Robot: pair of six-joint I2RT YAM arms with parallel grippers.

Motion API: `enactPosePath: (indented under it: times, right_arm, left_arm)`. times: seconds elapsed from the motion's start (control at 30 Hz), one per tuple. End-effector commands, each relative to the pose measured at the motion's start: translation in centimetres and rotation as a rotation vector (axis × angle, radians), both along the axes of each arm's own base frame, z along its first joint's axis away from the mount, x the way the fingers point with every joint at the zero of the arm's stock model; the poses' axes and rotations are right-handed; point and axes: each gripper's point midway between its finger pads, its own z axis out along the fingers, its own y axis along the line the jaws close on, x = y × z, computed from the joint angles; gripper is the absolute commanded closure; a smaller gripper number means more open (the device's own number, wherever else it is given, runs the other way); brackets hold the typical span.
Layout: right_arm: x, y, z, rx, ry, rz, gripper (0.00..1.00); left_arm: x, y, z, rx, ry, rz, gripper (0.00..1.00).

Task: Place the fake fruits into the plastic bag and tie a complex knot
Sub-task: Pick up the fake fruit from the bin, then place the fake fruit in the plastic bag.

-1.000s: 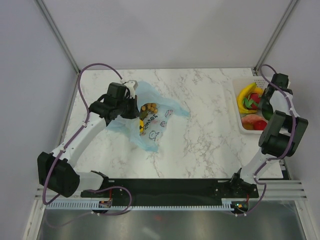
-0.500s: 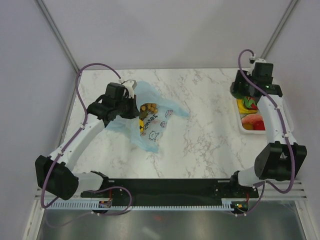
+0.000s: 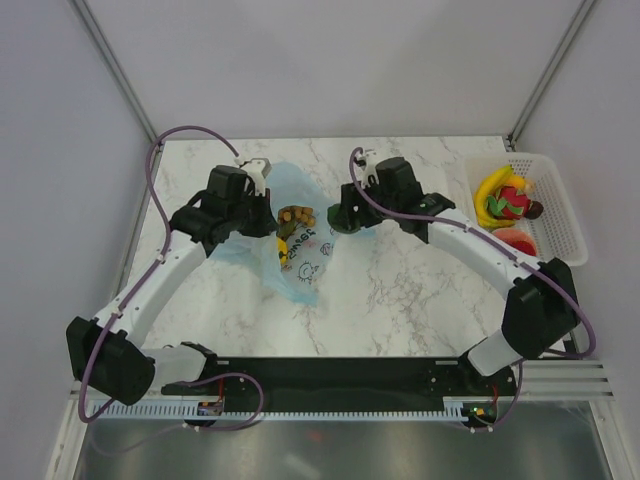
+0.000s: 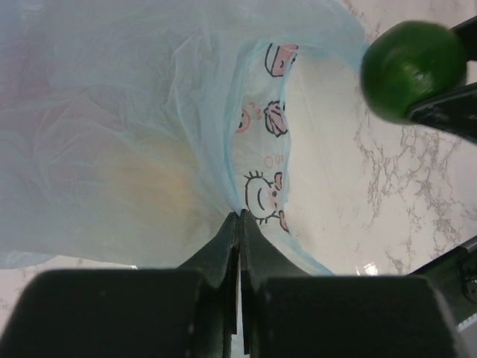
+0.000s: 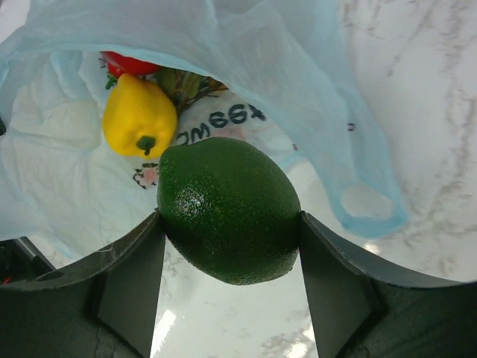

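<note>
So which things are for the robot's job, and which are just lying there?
For the job:
- plastic bag, pinched by the left gripper
- green lime, held in the right gripper
- yellow pepper inside the bag
- banana in the white mesh basket

Just lying about:
- white mesh basket itself
- marble table

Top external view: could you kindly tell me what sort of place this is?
Probably a robotics lab test cell: a left arm and right arm bolted along a marble-patterned table, plain grey panel walls, and toy fruit in a white mesh basket.
</note>
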Motion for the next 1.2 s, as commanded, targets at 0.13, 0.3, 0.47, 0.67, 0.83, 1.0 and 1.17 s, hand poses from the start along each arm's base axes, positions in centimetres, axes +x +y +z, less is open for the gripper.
enactPosePath:
  times: [0.13, 0.3, 0.47, 0.67, 0.83, 1.0, 1.17]
  right_arm:
    - [0.9, 8.6, 0.8, 0.200, -0.070, 0.033, 0.46]
    - [1.6, 13.6, -0.9, 0.234, -0.087, 0.023, 0.47]
    - [3.9, 17.1, -1.6, 0.256, -0.121, 0.014, 0.47]
    - [7.2, 18.2, -0.5, 0.315, -0.238, -0.102, 0.47]
    - [9.3, 18.8, -0.3, 0.371, -0.320, -0.162, 0.47]
    - [11.4, 21.3, -1.4, 0.429, -0.341, -0.176, 0.34]
    - [11.8, 22.8, -1.7, 0.433, -0.331, -0.165, 0.02]
  left_arm:
    - [0.7, 1.6, 1.7, 0.061, -0.083, 0.060, 0.98]
    - [0.7, 1.6, 1.7, 0.059, -0.080, 0.065, 0.98]
    - [0.6, 1.4, 1.6, 0.051, -0.075, 0.056, 0.98]
    - [0.6, 1.6, 1.5, 0.051, -0.066, 0.073, 0.98]
    - [0.9, 1.8, 1.0, 0.058, -0.052, 0.091, 0.98]
    - [1.2, 2.0, 0.7, 0.066, -0.043, 0.098, 0.98]
    - [1.4, 2.7, 0.1, 0.084, -0.034, 0.119, 0.98]
